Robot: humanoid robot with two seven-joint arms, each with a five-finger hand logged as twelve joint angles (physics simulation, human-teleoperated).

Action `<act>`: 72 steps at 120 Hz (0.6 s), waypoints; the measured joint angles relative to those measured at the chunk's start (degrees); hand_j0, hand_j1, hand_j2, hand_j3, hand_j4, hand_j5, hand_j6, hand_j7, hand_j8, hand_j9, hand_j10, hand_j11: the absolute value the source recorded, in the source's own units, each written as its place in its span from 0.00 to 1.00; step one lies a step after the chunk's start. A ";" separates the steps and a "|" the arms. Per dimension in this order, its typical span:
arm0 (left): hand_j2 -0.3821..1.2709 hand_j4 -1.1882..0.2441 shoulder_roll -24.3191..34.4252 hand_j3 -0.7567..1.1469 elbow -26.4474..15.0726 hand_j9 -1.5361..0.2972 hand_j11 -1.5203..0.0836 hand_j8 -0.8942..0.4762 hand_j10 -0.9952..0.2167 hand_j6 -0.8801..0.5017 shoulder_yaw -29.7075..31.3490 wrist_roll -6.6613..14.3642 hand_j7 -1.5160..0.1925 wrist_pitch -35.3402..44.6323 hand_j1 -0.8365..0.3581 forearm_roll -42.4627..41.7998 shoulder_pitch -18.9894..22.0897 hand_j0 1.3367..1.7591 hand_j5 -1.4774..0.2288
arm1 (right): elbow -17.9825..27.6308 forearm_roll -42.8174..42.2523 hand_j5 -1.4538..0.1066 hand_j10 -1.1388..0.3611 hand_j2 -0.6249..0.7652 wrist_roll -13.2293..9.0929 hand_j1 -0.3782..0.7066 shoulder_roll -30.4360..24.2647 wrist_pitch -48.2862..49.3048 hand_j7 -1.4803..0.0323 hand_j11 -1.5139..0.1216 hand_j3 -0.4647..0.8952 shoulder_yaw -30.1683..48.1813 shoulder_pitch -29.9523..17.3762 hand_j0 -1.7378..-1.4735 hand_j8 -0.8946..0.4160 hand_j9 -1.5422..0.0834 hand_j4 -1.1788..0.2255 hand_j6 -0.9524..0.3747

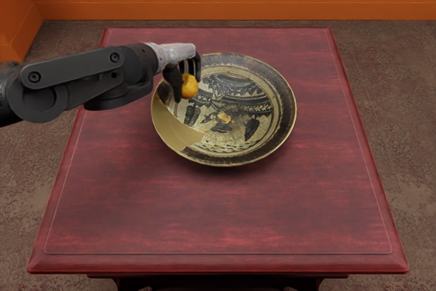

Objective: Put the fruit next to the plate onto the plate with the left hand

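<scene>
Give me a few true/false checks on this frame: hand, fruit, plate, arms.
1. The left hand has its fingers curled around the orange fruit. True.
2. The fruit lies on the table beside the plate. False: it is in the left hand's grasp, over the left inner part of the patterned plate.
3. The right arm reaches in over the plate. False: no right arm is in view; only the left arm shows, entering from the picture's left edge.
4. The plate sits on the dark red table and is decorated in gold and black. True.
</scene>
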 joint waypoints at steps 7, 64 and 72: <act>0.70 0.37 -0.78 0.40 0.20 0.29 0.32 0.29 0.20 0.34 -0.06 -0.03 0.30 0.12 0.33 -0.01 0.69 0.75 0.25 | 0.00 0.00 0.93 0.76 0.45 0.00 0.03 0.00 0.00 0.98 0.93 0.34 0.00 -0.02 0.30 0.68 0.95 0.84 0.72; 0.39 0.63 -1.05 0.40 2.54 0.62 0.69 0.49 0.57 0.50 -3.02 -0.58 0.65 -0.07 0.73 -2.63 4.51 0.76 0.62 | 0.00 0.00 0.93 0.76 0.45 0.00 0.03 0.00 0.00 0.98 0.93 0.34 -0.08 -0.04 0.30 0.68 0.95 0.84 0.72; 0.34 0.68 2.44 0.40 2.38 0.67 0.76 0.53 0.63 0.53 -5.89 -0.58 0.71 -2.20 0.80 -6.11 4.56 0.76 0.68 | 0.00 0.00 0.93 0.76 0.45 0.00 0.03 0.00 0.00 0.98 0.93 0.34 -0.08 -0.04 0.30 0.68 0.95 0.84 0.72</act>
